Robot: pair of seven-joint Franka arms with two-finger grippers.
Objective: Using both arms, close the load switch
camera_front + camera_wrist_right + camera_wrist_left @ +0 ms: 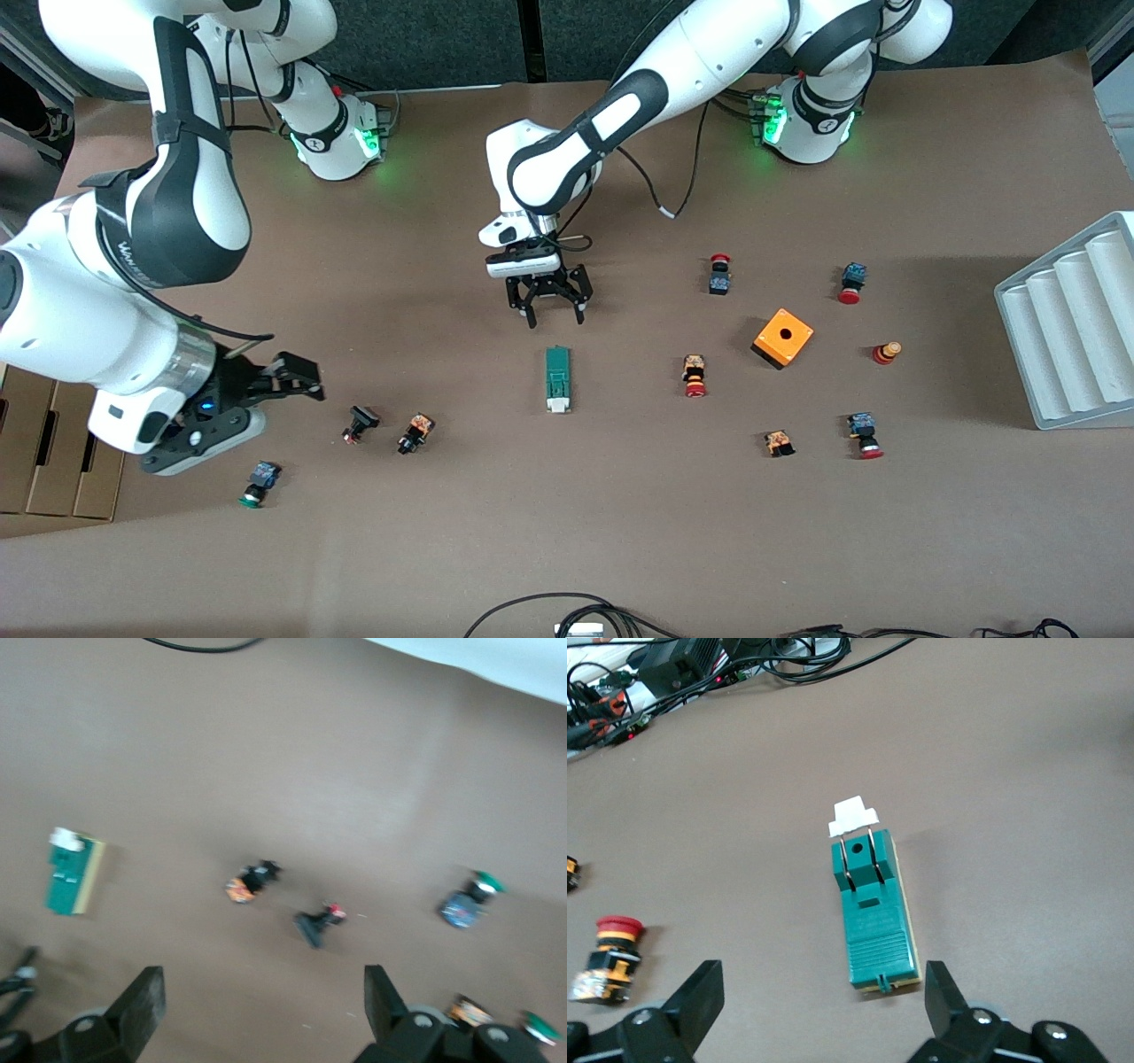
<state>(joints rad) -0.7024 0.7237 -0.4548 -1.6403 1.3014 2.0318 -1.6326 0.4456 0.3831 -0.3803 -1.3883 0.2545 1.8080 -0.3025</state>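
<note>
Cables (pixel 567 611) edge the bench; the left gripper (pixel 549 301), fingers apart, should straddle the load switch (pixel 557 379) squarely, while the right gripper (pixel 297 377), fingers apart, moves.

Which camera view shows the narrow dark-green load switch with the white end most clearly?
The left wrist view: the narrow dark-green load switch is close and sharp, its white end piece visible. The front view shows it small; the right wrist view shows it blurred, near the edge.

The right wrist view is motion-blurred; the grey tray (pixel 1072 328) is cut off at the front view's right edge.
</note>
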